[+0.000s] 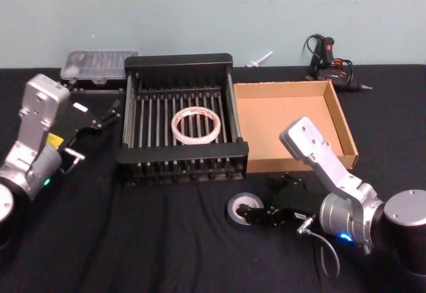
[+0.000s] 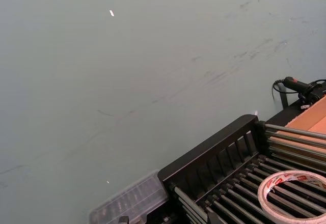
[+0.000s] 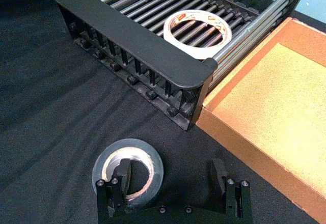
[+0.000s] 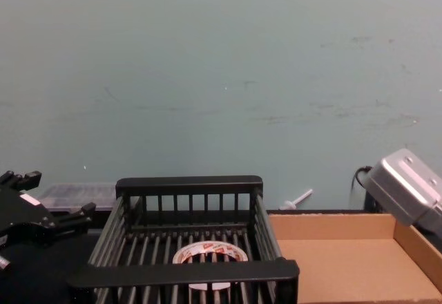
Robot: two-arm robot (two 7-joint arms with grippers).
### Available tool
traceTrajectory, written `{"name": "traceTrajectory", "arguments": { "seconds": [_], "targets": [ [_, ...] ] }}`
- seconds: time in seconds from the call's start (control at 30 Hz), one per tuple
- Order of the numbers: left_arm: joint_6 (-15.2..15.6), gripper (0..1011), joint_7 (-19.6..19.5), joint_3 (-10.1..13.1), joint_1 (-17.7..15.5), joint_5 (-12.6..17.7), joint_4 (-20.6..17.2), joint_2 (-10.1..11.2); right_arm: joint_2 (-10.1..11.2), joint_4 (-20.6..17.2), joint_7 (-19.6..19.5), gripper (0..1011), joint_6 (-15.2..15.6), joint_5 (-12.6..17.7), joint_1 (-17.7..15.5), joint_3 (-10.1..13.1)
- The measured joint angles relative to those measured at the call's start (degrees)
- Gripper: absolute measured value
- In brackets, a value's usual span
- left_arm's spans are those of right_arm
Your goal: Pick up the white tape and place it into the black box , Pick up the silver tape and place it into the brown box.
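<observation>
Silver tape — one finger of right gripper inside core.

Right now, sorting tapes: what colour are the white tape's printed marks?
Red, clearest in the left wrist view: white tape.

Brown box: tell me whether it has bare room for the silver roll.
The brown box floor is entirely bare. The black box holds the white tape. The open right gripper crowds the silver tape.

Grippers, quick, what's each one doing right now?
Left end effector: open, holding nothing, beside the black box.
Right end effector: open, one finger inside the silver tape, not yet closed.
</observation>
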Motion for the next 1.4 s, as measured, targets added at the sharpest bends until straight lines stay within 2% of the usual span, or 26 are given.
{"name": "traceTrajectory", "arguments": {
  "seconds": [0.3, 0.43, 0.77, 0.87, 0.9, 0.93, 1.0, 1.03, 1.13, 1.17, 1.23, 1.27, 1.3, 1.4],
  "targets": [
    [0.0, 1001, 0.0, 0.0, 0.0, 0.0, 0.0, 0.0, 0.0, 0.0, 0.0, 1002, 0.0, 0.1, 0.0, 0.0],
    [0.0, 1001, 0.0, 0.0, 0.0, 0.0, 0.0, 0.0, 0.0, 0.0, 0.0, 964, 0.0, 0.1, 0.0, 0.1],
    [0.0, 1001, 0.0, 0.0, 0.0, 0.0, 0.0, 0.0, 0.0, 0.0, 0.0, 689, 0.0, 0.2, 0.0, 0.1],
    [0.0, 1002, 0.0, 0.0, 0.0, 0.0, 0.0, 0.0, 0.0, 0.0, 0.0, 594, 0.0, 0.2, 0.0, 0.1],
    [0.0, 1001, 0.0, 0.0, 0.0, 0.0, 0.0, 0.0, 0.0, 0.0, 0.0, 524, 0.0, 0.2, 0.0, 0.1],
    [0.0, 1001, 0.0, 0.0, 0.0, 0.0, 0.0, 0.0, 0.0, 0.0, 0.0, 524, 0.0, 0.2, 0.0, 0.2],
    [0.0, 1001, 0.0, 0.0, 0.0, 0.0, 0.0, 0.0, 0.0, 0.0, 0.0, 463, 0.0, 0.2, 0.0, 0.2],
    [0.0, 1001, 0.0, 0.0, 0.0, 0.0, 0.0, 0.0, 0.0, 0.0, 0.0, 399, 0.0, 0.2, 0.0, 0.2],
    [0.0, 1001, 0.0, 0.0, 0.0, 0.0, 0.0, 0.0, 0.0, 0.0, 0.0, 341, 0.0, 0.2, 0.0, 0.2],
    [0.0, 1001, 0.0, 0.0, 0.0, 0.0, 0.0, 0.0, 0.0, 0.0, 0.0, 277, 0.0, 0.2, 0.0, 0.2],
    [0.0, 1001, 0.0, 0.0, 0.0, 0.0, 0.0, 0.0, 0.0, 0.0, 0.0, 221, 0.0, 0.1, 0.0, 0.2],
    [0.0, 1001, 0.0, 0.0, 0.0, 0.0, 0.0, 0.0, 0.0, 0.0, 0.0, 221, 0.0, 0.1, 0.0, 0.2],
    [0.0, 1001, 0.0, 0.0, 0.0, 0.0, 0.0, 0.0, 0.0, 0.0, 0.0, 174, 0.0, 0.1, 0.0, 0.1],
    [0.0, 1001, 0.0, 0.0, 0.0, 0.0, 0.0, 0.0, 0.0, 0.0, 0.0, 160, 0.0, 0.1, 0.0, 0.1]
  ]
}}
